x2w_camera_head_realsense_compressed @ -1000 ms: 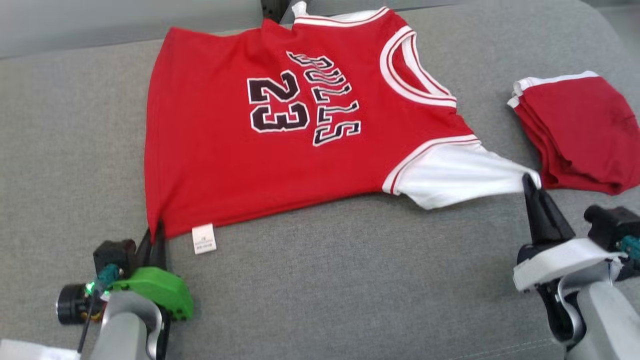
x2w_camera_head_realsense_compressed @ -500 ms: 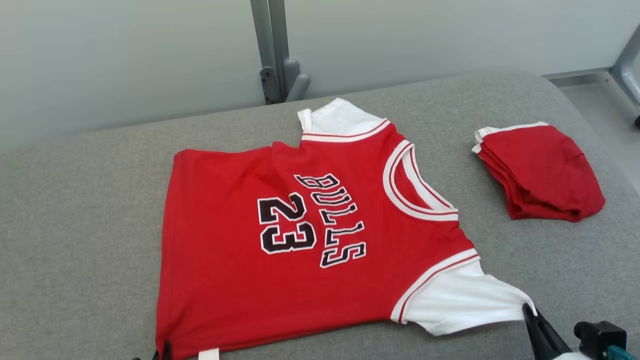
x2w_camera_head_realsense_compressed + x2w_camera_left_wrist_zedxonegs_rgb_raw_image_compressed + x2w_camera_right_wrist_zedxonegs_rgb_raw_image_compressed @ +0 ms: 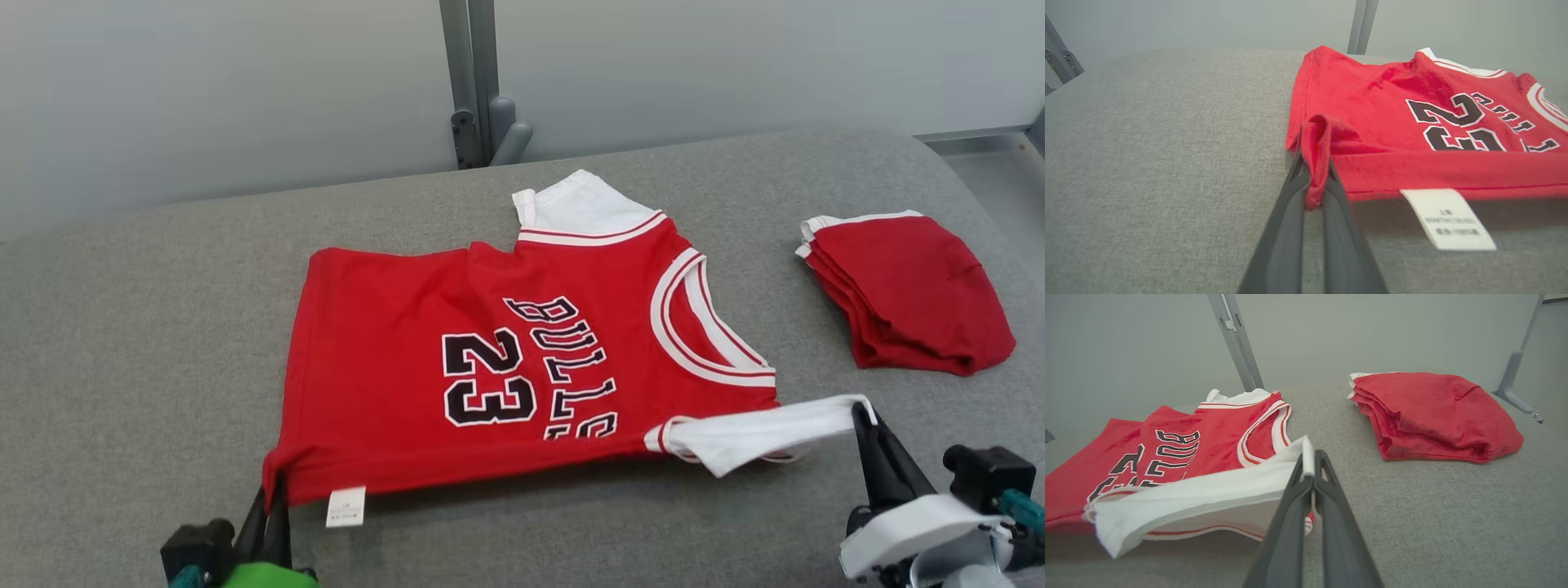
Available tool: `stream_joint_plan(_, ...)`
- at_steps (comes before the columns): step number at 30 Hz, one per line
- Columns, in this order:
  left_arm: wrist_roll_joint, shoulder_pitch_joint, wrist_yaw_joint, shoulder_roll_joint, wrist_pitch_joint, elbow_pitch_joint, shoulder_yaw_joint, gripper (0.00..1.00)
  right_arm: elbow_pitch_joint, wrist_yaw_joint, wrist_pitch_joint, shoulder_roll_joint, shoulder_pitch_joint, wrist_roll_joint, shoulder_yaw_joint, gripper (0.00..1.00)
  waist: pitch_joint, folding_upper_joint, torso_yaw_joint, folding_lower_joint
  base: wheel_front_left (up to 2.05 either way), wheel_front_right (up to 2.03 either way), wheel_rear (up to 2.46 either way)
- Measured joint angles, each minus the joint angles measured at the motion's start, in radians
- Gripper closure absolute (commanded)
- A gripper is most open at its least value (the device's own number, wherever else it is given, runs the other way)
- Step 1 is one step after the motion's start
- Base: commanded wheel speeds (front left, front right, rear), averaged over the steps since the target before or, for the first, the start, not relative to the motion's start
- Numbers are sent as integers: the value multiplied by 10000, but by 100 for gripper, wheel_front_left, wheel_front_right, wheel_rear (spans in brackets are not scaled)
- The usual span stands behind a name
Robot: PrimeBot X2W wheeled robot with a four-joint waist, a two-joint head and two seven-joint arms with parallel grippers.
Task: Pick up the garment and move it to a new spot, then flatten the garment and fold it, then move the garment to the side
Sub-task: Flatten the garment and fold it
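The left gripper point(image 3: 1314, 179) is clenching its 2 dark fingers on the bottom hem corner of the red jersey point(image 3: 490, 359), and the cloth is bunching into a small upright fold between the tips. The right gripper point(image 3: 1309, 467) is clamping tight on the edge of the white sleeve point(image 3: 759, 429), pinching it at the very tips.

Together they are holding the jersey's near edge off the grey cushion point(image 3: 147, 343), with shadow showing beneath it. The far part is lying flat near the cushion's middle, print facing up. Gripping 2 well-separated points is, I judge, spreading the edge so it can travel over evenly for a fold.

The jersey is reading as thin, limp knit. The hem is stretching fairly straight while the sleeve is sagging into a loose loop. A white care label point(image 3: 1447, 218) is dangling from the hem just beside the left fingers. Black characters edged in white are crossing the chest, and striped trim is ringing the neck.

The cushion is showing a coarse weave, probably grippy. Well apart on the right, a folded red garment point(image 3: 906, 294) is sitting in soft layers. A metal post point(image 3: 473, 82) is rising behind.
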Motion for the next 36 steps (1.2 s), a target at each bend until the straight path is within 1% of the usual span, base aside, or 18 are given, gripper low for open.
stream_joint_plan(4, -366, -917, 12, 4, 0, 33, -374, 100, 288, 0, 0, -19, -1036, -94, 15, 100, 342, 0, 121, 0, 0, 0, 0)
stream_joint_plan(7, -418, -1738, 128, 2, 0, 270, -683, 100, 556, 0, 0, -36, -1910, -138, -42, 100, 701, 0, 213, 0, 0, 0, 0)
stream_joint_plan(15, -435, -3335, 771, 2, 0, 1097, -1104, 100, 1281, -2, -2, -232, -3667, -435, 52, 100, 1759, 0, 464, 0, 0, 0, 0)
stream_joint_plan(21, -525, -4089, 970, 4, 0, 1488, -1413, 100, 1862, -2, 0, -326, -4565, -685, 130, 100, 2445, 0, 645, 0, 0, 0, 0)
stream_joint_plan(22, -548, -4191, 989, 2, 2, 1580, -1473, 98, 2002, 0, 0, -328, -4653, -713, 128, 100, 2536, 0, 676, 0, 0, 0, 0)
stream_joint_plan(23, -635, -4278, 1060, -2, 2, 1622, -1503, 73, 2165, -2, 0, -318, -4745, -744, 125, 78, 2623, 0, 706, 1, 0, 0, 0)
stream_joint_plan(24, -692, -4358, 1085, -2, 2, 1613, -1513, 0, 2336, -2, 0, -291, -4824, -773, 71, 20, 2698, 0, 735, 0, 0, 0, 0)
stream_joint_plan(25, -731, -4423, 1158, 0, 2, 1557, -1515, 0, 2497, -2, 0, -245, -4915, -779, -6, 0, 2765, 0, 762, 0, 0, 0, 0)
stream_joint_plan(28, -779, -4457, 1338, 2, 2, 1193, -1513, 0, 2330, -2, 0, -173, -5136, -892, -161, 0, 2918, -1, 830, 0, 0, 0, 0)
stream_joint_plan(31, -786, -4276, 1592, 2, 2, 428, -1415, 0, 1906, -2, 0, -86, -5011, -970, -303, 0, 2945, 0, 874, 1, 0, 0, 0)
stream_joint_plan(33, -784, -3929, 1793, 8, -2, -75, -1294, 0, 1716, -2, 0, -56, -4586, -970, -336, 0, 2884, 0, 876, 0, 0, 0, 0)
stream_joint_plan(36, -790, -3219, 1848, 8, 2, -176, -1384, 0, 1657, -2, 0, -56, -3759, -859, -251, 0, 2759, 0, 874, 0, 0, 0, 0)
